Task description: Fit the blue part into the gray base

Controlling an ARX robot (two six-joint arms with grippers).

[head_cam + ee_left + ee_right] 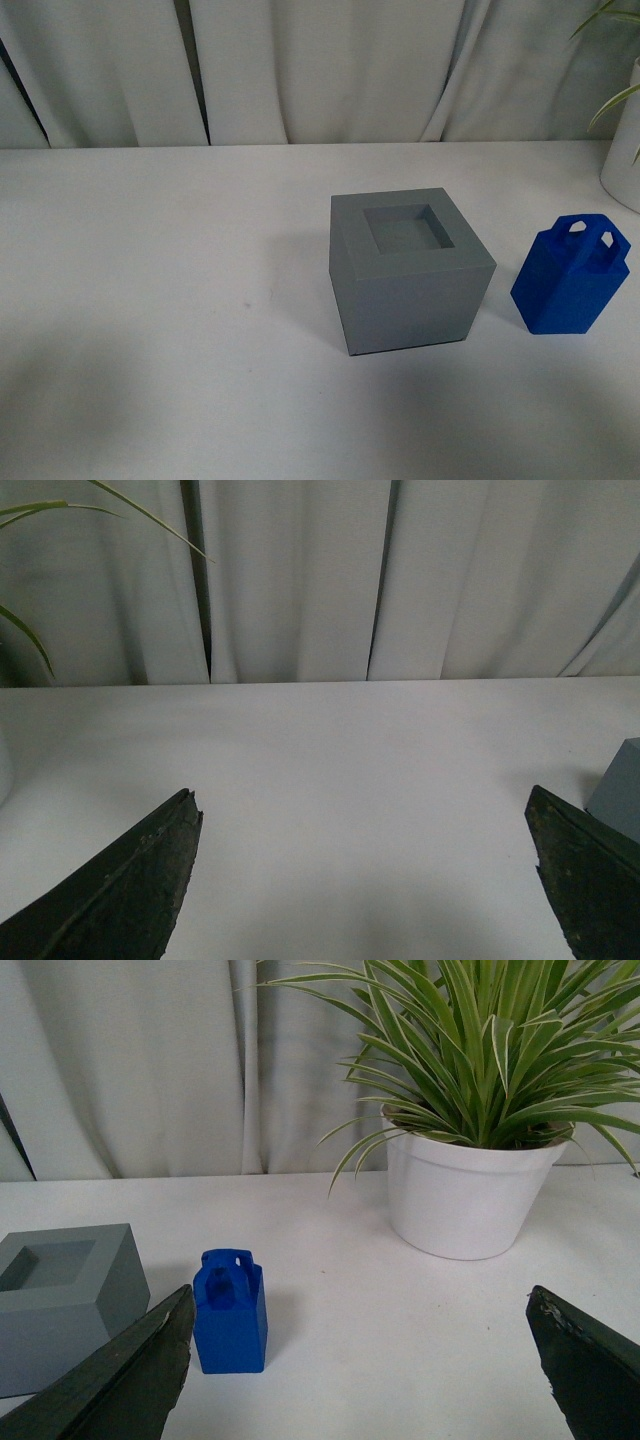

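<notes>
Spreading across the lower two thirds of the front view, the smooth white table is carrying both task things, with pale pleated curtains hanging along the top of the frame. Just right of centre, the gray base is sitting flat on the table: a matte plastic cube with crisp edges and a square recess sunk into its top face, the recess showing empty. To its right, near the frame's right edge and apart from the cube, the blue part is standing on the table, a bright blue matte prism, taller than wide, narrowing at the top into arched loops with cut-out holes. At the far right edge, a glossy white pot is peeking in, thin green leaves arching above it.

In the left wrist view, the left hand is gaping wide, its dark, rough-looking fingers gripping nothing over bare table. In the right wrist view, the right hand is likewise standing spread open and holding nothing, with the blue part and gray base lying beyond one finger.
</notes>
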